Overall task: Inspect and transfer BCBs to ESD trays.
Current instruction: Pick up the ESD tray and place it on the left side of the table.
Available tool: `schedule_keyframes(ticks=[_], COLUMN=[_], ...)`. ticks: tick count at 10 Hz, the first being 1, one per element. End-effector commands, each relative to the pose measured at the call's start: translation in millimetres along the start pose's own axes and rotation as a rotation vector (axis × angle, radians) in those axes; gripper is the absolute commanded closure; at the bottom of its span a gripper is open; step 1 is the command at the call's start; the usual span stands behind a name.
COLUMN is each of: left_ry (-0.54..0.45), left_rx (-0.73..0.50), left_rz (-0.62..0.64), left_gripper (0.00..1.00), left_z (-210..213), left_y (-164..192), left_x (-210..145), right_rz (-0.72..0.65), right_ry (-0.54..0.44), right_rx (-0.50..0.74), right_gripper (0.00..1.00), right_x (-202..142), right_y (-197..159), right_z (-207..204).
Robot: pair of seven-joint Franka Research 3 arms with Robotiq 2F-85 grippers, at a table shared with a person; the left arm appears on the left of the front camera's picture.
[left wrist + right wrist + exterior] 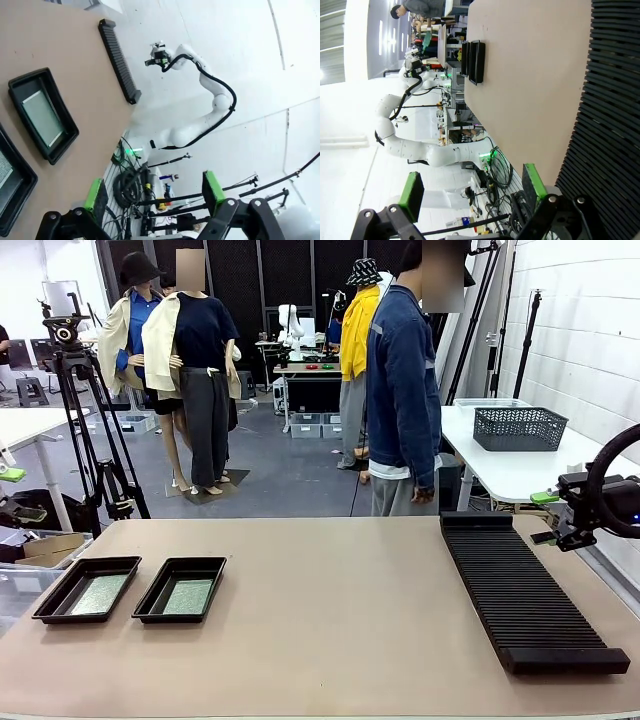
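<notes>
Two black ESD trays stand side by side at the table's left, the left tray [52, 602] and the right tray [152, 600]. Each holds one speckled green BCB lying flat, one [100, 594] in the left tray and one [188, 596] in the right. In the left wrist view a tray [64, 148] with its BCB [42, 116] lies below. My left gripper [155, 192] is open and empty, off the table's left edge [14, 492]. At the table's right edge my right gripper [546, 517] is also open and empty [472, 189], beside the rack.
A long black ribbed rack [525, 590] lies along the table's right side. A person in a denim jacket [405, 390] stands at the far edge. A grey mesh basket [518, 427] sits on a white side table, and a camera tripod [80, 410] stands at the far left.
</notes>
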State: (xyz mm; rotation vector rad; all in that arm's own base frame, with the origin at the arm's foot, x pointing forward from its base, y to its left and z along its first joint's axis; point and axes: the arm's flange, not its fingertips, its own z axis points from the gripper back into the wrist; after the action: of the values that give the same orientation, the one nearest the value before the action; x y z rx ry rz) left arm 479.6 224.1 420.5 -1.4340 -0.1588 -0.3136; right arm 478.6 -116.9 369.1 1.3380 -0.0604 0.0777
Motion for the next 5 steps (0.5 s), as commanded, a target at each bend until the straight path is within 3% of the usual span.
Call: schedule_keyframes(ticks=[1,5], left_ry=[0.019,0.108], left_rx=[-0.079,-0.081], left_rz=[0.042,0.116], left_gripper=[0.00,0.00], left_z=[11.8,-8.5], left_y=[9.6,29.2], left_x=[16.2,29.0], right_rz=[-0.010,-0.010], right_ry=[-0.002,-0.002], right_rx=[-0.005,-0.005], right_gripper=[0.00,0.00], right_x=[-0.3,-0.3], right_y=[0.9,0.9], right_z=[-1.3,-1.3])
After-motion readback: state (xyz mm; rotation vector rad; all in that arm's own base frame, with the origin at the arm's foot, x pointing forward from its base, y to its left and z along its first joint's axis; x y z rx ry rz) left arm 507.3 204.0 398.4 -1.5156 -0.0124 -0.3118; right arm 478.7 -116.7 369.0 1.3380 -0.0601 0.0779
